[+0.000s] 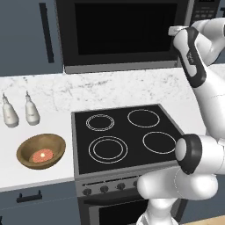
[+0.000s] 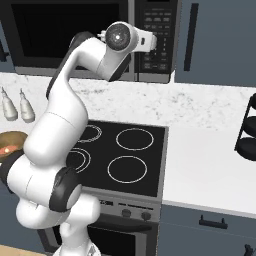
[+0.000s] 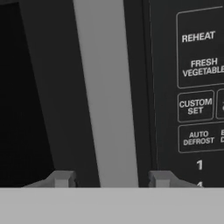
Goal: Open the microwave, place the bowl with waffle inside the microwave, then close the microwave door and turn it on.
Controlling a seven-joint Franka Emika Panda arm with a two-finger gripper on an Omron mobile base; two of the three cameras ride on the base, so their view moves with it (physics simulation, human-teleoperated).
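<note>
The microwave (image 1: 123, 35) sits above the counter's back edge with its door shut. In the hand view my gripper (image 3: 111, 178) is right up against the microwave door's grey vertical edge (image 3: 109, 87). One fingertip (image 3: 63, 178) stands on each side of that strip, with small gaps left. The keypad (image 3: 197, 87) is just to its right. From the right base view the hand (image 2: 152, 42) is at the seam between window and keypad (image 2: 160, 30). The brown bowl (image 1: 41, 150) holding the waffle (image 1: 42, 155) rests on the counter left of the stove, far from the gripper.
A black stovetop (image 1: 127, 132) with four rings lies below the arm. Two white bottles (image 1: 9, 112) (image 1: 31, 110) stand behind the bowl. A dark cabinet door (image 1: 26, 35) is left of the microwave. A black tiered rack (image 2: 247, 130) stands at the counter's right end.
</note>
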